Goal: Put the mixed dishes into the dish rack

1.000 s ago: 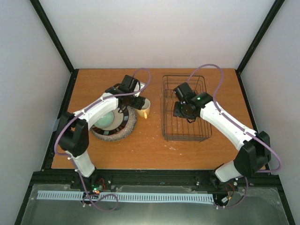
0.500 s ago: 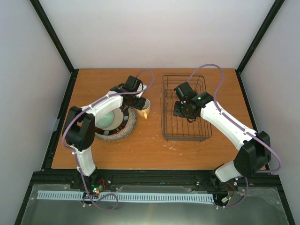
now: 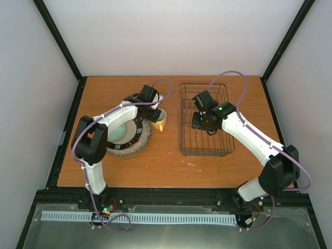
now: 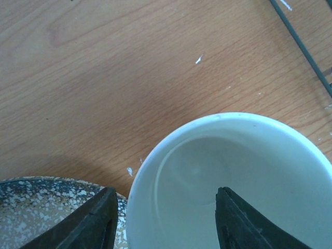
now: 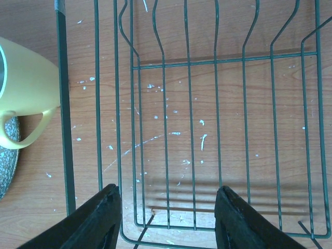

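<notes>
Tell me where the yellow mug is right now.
In the top view, the yellow mug sits left of centre on the table, between the speckled plate and the dish rack, right below the left gripper.

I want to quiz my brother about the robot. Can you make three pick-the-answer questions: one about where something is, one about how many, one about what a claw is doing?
1. Where is the yellow mug?
A inside the dish rack
B between the dish rack and the speckled plate
C far behind the dish rack

2. How many dishes are in the dish rack?
A none
B two
C four

3. What is the left claw doing?
A squeezing a spoon
B open, with one finger inside the mug
C shut tight on a wire

Answers:
1 B, the top view shows it there.
2 A, only bare wires show.
3 B, its other finger is outside the rim.
</notes>
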`<state>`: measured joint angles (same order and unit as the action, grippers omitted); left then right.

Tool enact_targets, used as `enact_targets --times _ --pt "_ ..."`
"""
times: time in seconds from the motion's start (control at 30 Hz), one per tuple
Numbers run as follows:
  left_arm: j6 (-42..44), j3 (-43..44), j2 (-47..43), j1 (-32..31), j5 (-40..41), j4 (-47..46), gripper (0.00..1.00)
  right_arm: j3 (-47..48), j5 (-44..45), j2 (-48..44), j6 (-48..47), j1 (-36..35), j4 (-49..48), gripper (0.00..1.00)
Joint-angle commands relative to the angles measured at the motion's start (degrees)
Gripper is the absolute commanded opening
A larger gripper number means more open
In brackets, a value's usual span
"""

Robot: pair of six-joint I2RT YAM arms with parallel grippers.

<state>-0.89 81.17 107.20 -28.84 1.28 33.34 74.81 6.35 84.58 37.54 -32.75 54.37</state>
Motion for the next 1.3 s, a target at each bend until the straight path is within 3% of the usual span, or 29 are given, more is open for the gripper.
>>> enact_targets --times 0.0,0.13,0.2,0.3,0.33,0.6,0.7,0.8,0.9,0.97,1.03,1.07,1.27 --pt "0.95 0.93 1.13 -0.34 -0.55 -0.99 0.51 -0.19 -0.44 0.68 -0.45 0.31 -0.34 0.49" --pt "1.14 1.02 1.67 -0.34 -1.03 -1.11 0.40 -0.15 -0.55 0.60 -0.42 0.29 -0.37 0.49" --pt "1.24 1.30 1.93 -0.34 -1.35 -1.00 0.28 -0.10 -0.55 0.57 -0.41 0.32 -0.40 0.49" --pt "1.34 1.87 1.98 -0.34 -2.14 -0.77 0.03 0.05 -0.45 0.44 -0.41 0.30 -0.36 0.49" --pt "1.18 1.89 1.85 -0.32 -2.20 -0.82 0.01 0.01 -0.42 0.42 -0.37 0.32 -0.32 0.49" --pt "-0.26 1.49 -5.81 -0.34 -0.51 -3.21 0.01 0.08 -0.98 -0.86 -0.59 0.36 -1.40 0.48" --pt "-0.91 -0.68 -14.38 -0.28 1.83 -9.00 0.01 -0.25 -3.36 -2.54 -0.75 1.28 -3.72 0.48" --pt "-0.34 -7.93 -27.34 -0.32 1.96 -21.00 0.01 -2.99 -14.32 -6.28 -1.03 4.45 -10.74 0.48" --pt "0.55 -18.45 -41.68 -0.34 -1.55 -39.11 0.01 -11.41 -33.98 -10.37 3.55 9.99 -26.23 0.48" --pt "0.27 -24.94 -50.02 -0.34 -3.50 -51.20 0.01 -17.97 -45.43 -11.97 11.95 12.22 -40.71 0.49" --pt "-0.83 -28.35 -53.77 -0.42 -4.31 -56.57 0.01 -23.42 -53.64 -12.04 21.57 12.57 -57.16 0.49" --pt "-1.34 -29.17 -54.67 -0.43 -4.74 -58.24 0.00 -26.15 -57.21 -11.76 27.10 12.42 -70.90 0.49" --pt "-7.45 -32.46 -54.69 -0.48 -6.81 -65.09 0.01 -32.29 -59.69 -4.87 57.72 11.12 -123.45 0.49"
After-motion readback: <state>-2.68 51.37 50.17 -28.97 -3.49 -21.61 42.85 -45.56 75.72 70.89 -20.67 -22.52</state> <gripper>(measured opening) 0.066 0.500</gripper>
